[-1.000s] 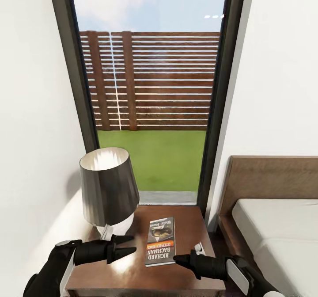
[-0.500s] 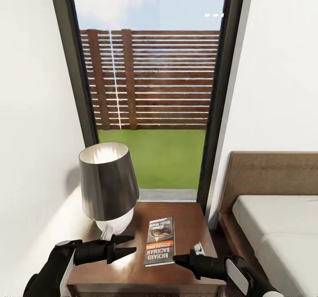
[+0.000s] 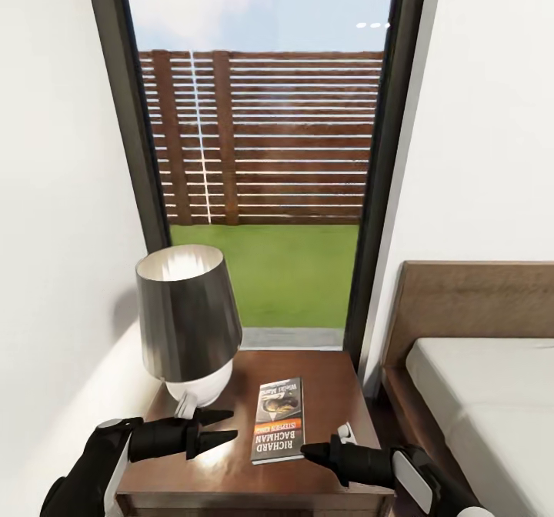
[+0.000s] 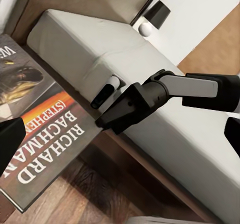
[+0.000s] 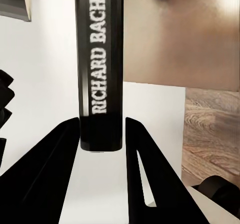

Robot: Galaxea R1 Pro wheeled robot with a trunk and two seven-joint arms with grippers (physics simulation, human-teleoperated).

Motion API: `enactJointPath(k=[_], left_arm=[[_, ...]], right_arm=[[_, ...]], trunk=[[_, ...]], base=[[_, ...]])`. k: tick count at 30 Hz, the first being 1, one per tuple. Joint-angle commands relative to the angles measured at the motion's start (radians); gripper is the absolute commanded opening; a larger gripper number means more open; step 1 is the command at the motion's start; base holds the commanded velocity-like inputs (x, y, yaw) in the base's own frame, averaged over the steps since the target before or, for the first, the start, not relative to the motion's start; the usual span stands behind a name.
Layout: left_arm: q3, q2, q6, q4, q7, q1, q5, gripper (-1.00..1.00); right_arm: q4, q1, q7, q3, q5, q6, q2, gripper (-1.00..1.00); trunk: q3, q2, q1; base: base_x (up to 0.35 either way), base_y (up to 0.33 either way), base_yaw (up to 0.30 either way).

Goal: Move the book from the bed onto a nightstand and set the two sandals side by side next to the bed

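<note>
The book (image 3: pixel 278 420) is held level above the nightstand (image 3: pixel 331 390) by my right gripper, dark cover up with white "Richard Bachman" lettering and an orange band. My left gripper (image 3: pixel 231 426) hovers open just left of the book, nothing between its fingers. My right gripper (image 3: pixel 305 449) holds the book's near right corner. In the right wrist view the book (image 5: pixel 101 69) shows edge-on between my right gripper's (image 5: pixel 102 121) spread fingers, gripped between the fingertips. The left wrist view shows the book (image 4: pixel 42 134) and the right gripper (image 4: pixel 101 122) beside it. The bed (image 3: pixel 492 394) is at right. The sandals are out of view.
A table lamp (image 3: pixel 185 313) with a dark shade stands on the nightstand's back left, close to my left gripper. A tall dark-framed window (image 3: pixel 261 155) with fence and grass is behind. A white wall (image 3: pixel 54 232) bounds the left side, and the bed's headboard (image 3: pixel 477 301) the right.
The whole picture has shifted slightly, so the camera has moved. The book stays held in my right gripper above the nightstand and both grippers hold the same places beside it.
</note>
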Motion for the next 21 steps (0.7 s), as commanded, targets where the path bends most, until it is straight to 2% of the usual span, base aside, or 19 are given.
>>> enactJointPath(k=[1, 11, 19, 21], left_arm=[[0.003, 0.0, 0.01, -0.001, -0.007, -0.001, -0.008, 1.0], [0.006, 0.0, 0.01, 0.0, -0.007, -0.001, -0.008, 1.0], [0.006, 0.0, 0.01, 0.0, -0.007, -0.001, -0.007, 1.0], [0.006, 0.0, 0.011, 0.0, -0.007, -0.001, -0.007, 1.0]], right_arm=[[0.0, -0.001, -0.001, 0.004, -0.008, 0.005, 0.0, -1.0], [0.0, -0.001, -0.001, 0.004, -0.008, 0.005, 0.0, -1.0], [0.0, -0.001, -0.001, 0.004, -0.008, 0.005, 0.0, -1.0], [0.0, -0.001, -0.001, 0.004, -0.008, 0.005, 0.0, -1.0]], trunk=[[-0.001, 0.0, 0.0], [-0.001, 0.0, 0.0], [-0.001, 0.0, 0.0], [-0.007, -0.014, 0.008]], base=[[0.242, 0.0, 0.0], [0.289, 0.0, 0.0], [0.039, 0.0, 0.0], [0.002, 0.0, 0.0]])
